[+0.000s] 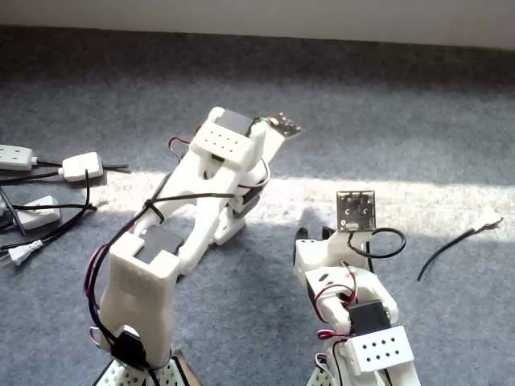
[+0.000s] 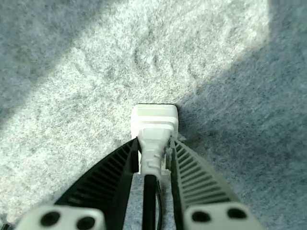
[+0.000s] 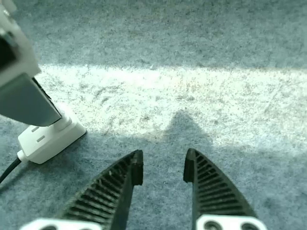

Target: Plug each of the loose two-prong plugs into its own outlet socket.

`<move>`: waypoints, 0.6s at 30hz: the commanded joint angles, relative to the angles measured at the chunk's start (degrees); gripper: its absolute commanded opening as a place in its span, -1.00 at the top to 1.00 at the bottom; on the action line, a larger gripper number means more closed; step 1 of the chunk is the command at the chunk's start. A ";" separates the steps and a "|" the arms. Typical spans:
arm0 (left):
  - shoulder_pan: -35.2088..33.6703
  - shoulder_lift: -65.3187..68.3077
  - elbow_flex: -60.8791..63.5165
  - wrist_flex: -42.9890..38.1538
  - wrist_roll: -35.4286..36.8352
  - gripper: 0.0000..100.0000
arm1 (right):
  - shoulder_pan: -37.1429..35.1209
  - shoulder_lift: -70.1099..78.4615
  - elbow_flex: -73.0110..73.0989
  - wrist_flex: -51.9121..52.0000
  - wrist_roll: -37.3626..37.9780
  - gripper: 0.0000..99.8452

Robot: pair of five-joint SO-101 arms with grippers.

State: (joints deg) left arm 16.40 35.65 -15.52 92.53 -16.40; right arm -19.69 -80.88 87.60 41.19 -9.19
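In the left wrist view my left gripper point(image 2: 153, 142) is shut on a white two-prong plug point(image 2: 154, 155) with a black cable. The plug's front end meets a white outlet socket point(image 2: 154, 117) lying on the grey carpet. The same socket point(image 3: 52, 138) appears in the right wrist view, with the left arm's finger point(image 3: 26, 103) down on it. My right gripper point(image 3: 163, 167) hovers open over bare carpet beside it, holding nothing. In the high view the left arm point(image 1: 201, 201) covers the socket. Another loose white plug point(image 1: 488, 219) with a black cable lies at the far right.
Several white outlet sockets point(image 1: 82, 166) with black cables lie at the left edge, and a further plug point(image 1: 20, 254) sits near them. The right arm point(image 1: 354, 314) stands at the lower right. A sunlit band crosses the carpet point(image 1: 418, 197).
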 commanded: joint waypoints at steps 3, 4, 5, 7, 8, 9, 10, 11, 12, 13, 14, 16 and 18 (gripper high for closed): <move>-2.33 0.22 8.84 -1.85 2.55 0.99 | -0.31 -0.40 -2.86 0.31 0.79 0.69; -2.33 0.22 9.54 -2.20 3.52 0.99 | -0.31 -0.40 -2.86 0.31 0.79 0.69; -2.33 0.22 9.98 -2.90 4.31 0.99 | -0.31 -0.40 -2.77 0.31 0.79 0.69; -2.51 0.22 10.07 -4.57 5.10 0.99 | -0.31 -0.40 -2.77 0.31 0.79 0.69; -2.51 0.22 10.07 -5.54 5.27 0.99 | -0.31 -0.40 -2.77 0.31 0.79 0.69; -2.24 0.31 10.15 -6.24 5.27 0.99 | -0.22 -0.40 -2.77 0.31 0.79 0.69; -2.07 0.31 10.33 -6.86 5.27 0.99 | -0.22 -0.40 -2.77 0.31 0.79 0.69; -1.98 0.31 10.33 -6.95 5.36 0.99 | -0.13 -0.40 -2.51 0.31 0.79 0.69; -1.98 0.31 10.33 -6.95 5.36 0.99 | -0.04 -0.40 -1.98 0.04 0.79 0.69; -2.15 0.31 10.33 -6.77 5.36 0.99 | -0.04 -0.40 -1.71 0.04 0.79 0.69; -2.15 0.31 10.24 -6.77 5.36 0.99 | -0.04 -0.40 -1.54 0.04 0.79 0.69; -2.33 0.22 9.80 -6.77 5.36 0.98 | -0.04 -0.40 -1.45 -0.04 0.79 0.69; -2.42 -0.04 8.84 -6.68 5.36 0.98 | -0.04 -0.40 -1.36 -0.84 0.79 0.69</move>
State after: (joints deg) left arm 15.87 34.77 -8.75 86.55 -11.65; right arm -19.69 -80.88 87.60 41.19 -9.19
